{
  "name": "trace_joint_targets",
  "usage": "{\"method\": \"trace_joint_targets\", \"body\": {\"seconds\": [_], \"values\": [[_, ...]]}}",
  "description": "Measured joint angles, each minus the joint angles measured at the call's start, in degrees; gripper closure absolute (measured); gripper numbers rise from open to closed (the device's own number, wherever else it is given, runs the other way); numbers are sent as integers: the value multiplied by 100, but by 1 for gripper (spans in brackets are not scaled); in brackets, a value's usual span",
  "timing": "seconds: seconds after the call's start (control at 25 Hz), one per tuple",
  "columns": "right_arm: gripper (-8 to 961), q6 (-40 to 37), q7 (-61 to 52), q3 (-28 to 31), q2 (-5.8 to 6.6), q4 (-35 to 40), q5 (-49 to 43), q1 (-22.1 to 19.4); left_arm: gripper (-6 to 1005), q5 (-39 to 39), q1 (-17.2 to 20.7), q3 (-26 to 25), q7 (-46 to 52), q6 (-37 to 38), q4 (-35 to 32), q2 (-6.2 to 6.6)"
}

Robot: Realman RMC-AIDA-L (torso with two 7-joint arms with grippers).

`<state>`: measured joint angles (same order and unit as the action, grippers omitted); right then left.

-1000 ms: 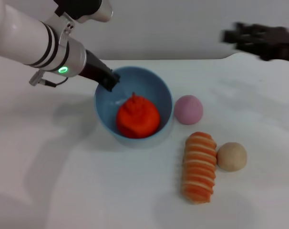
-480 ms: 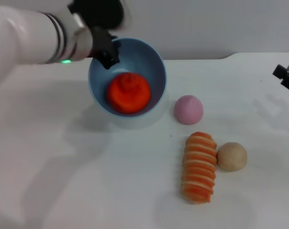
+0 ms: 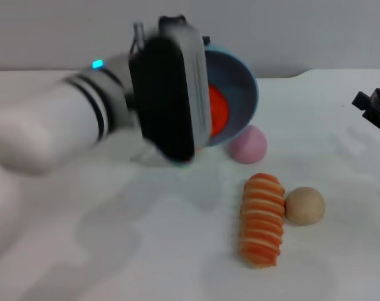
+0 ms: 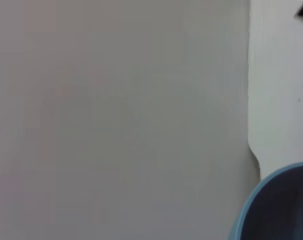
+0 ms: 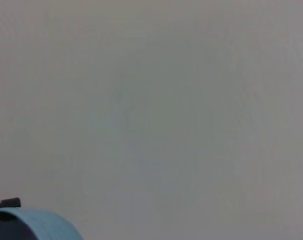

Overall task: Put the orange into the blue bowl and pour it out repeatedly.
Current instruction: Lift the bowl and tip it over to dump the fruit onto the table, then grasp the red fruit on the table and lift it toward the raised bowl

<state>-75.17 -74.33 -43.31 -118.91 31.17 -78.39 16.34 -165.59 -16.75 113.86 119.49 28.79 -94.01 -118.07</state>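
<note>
above the white table (image 3: 146, 251) the left gripper (image 3: 168, 94), grip hidden, has now tipped the blue bowl (image 3: 237, 75) sideways, orange (image 3: 217, 113) inside.

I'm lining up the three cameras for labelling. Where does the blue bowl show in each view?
Head view: blue bowl lifted and tipped, upper centre, behind the left arm's wrist.
Left wrist view: its rim at the lower right corner.
Right wrist view: its rim at the lower left corner.
Shared landmark: the bowl's rim.
</note>
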Motion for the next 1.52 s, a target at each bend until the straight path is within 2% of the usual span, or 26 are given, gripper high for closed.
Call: {"method": "trace_joint_targets", "body": {"seconds": [0.04, 0.24, 0.52, 0.72, 0.88, 1.08, 1.16, 1.28, 1.36, 1.52], "values": [[395, -2, 1, -9, -1, -16, 0, 3, 1001, -1, 379, 319, -948, -780, 72, -12], [395, -6, 3, -22, 3, -78, 0, 4, 1000, -2, 787, 843, -2445, -2334, 601, -26], [395, -7, 3, -5, 7, -85, 0, 0, 1001, -3, 954, 1150, -3259, -4024, 1286, -35], [395, -7, 4, 1, 8, -85, 0, 9, 1000, 81, 1009, 1187, -3297, -4438, 1487, -49], [395, -9, -3, 7, 9, -85, 0, 61, 1000, 809, 952, 1046, -2970, -4216, 1351, -68], [395, -126, -90, -7, 35, -56, -11, 96, 1001, 2726, 767, 354, -2656, -2969, 829, -65], [394, -146, -279, -36, 72, -31, -83, 118, 1001, 3210, 707, -51, -2262, -2360, 616, -56], [390, -228, -643, -58, 163, -2, -375, 199, 1001, 3418, 458, -764, -1255, -1314, 428, -28], [387, -415, -873, -73, 185, 62, -672, 299, 1001, 3396, 262, -1104, -660, -898, 473, -19], [379, -562, -1882, -150, 189, 378, -2052, 713, 999, 3373, -357, -1884, 624, 184, 755, -10]]}}
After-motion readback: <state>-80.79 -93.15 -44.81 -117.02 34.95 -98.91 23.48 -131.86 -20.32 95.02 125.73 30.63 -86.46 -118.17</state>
